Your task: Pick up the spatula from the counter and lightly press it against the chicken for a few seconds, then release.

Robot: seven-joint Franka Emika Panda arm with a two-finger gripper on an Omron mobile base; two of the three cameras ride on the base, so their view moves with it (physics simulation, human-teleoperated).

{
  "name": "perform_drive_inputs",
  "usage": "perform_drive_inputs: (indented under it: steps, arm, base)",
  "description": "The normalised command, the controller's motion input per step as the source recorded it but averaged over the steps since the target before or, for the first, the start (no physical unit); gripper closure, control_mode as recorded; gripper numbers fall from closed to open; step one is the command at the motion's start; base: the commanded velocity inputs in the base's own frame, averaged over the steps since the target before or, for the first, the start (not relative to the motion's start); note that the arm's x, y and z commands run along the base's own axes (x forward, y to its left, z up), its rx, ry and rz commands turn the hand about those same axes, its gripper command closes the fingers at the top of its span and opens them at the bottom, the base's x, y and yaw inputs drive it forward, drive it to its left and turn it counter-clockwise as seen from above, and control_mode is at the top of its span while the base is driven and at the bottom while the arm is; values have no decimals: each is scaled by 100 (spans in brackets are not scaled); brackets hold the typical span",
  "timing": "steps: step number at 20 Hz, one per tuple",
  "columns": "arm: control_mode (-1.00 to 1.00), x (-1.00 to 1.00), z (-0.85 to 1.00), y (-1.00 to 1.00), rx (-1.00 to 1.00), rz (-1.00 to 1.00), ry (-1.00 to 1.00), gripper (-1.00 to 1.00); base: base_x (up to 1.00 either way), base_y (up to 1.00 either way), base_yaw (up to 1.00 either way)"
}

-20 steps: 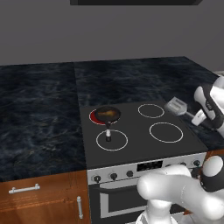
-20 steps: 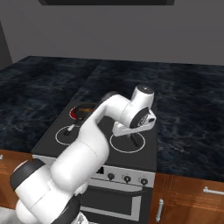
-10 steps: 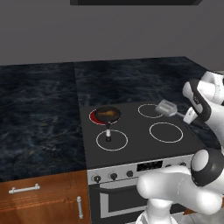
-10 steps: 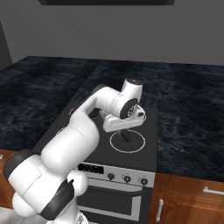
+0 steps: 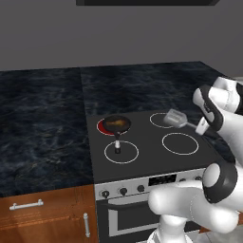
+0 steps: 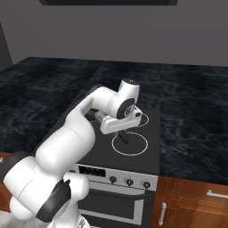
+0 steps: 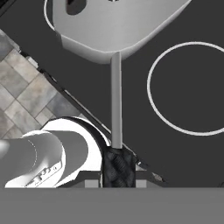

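Observation:
My gripper (image 5: pixel 201 127) is shut on the dark handle of the spatula (image 5: pixel 174 117) and holds it in the air over the right half of the stove, blade pointing left. In the hand view the grey blade of the spatula (image 7: pixel 118 26) spreads across the top. Its thin shaft runs down to the black handle, clamped in my gripper (image 7: pixel 118 173). The chicken (image 5: pixel 115 123) lies browned in a small dark pan (image 5: pixel 124 125) on the stove's back left burner. The blade is well to the right of the pan and apart from it.
The black stove top (image 5: pixel 142 159) has white burner rings; the burner (image 5: pixel 101 126) under the pan glows red. The pan's handle (image 5: pixel 117 138) points toward the front. Dark stone counter (image 5: pixel 42 118) lies on the left and also on the right (image 6: pixel 191 116).
The arm has swung left, carrying the spatula from the stove's right edge to above the back right burner, closer to the pan. The grip on the handle is unchanged.

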Motion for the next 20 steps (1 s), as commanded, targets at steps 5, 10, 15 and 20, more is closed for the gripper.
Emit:
perform_drive_inputs:
  steps: [5,10,15,20]
  arm:
    - [-100,2,1,21,0,3,-2,100]
    - [-100,21,8,19,0,3,0,100]
    - [-100,38,2,28,0,2,0,100]
    - [-100,50,0,27,0,1,0,100]
  base:
    - [0,0,0]
    - [0,0,0]
    - [0,0,0]
    - [0,0,0]
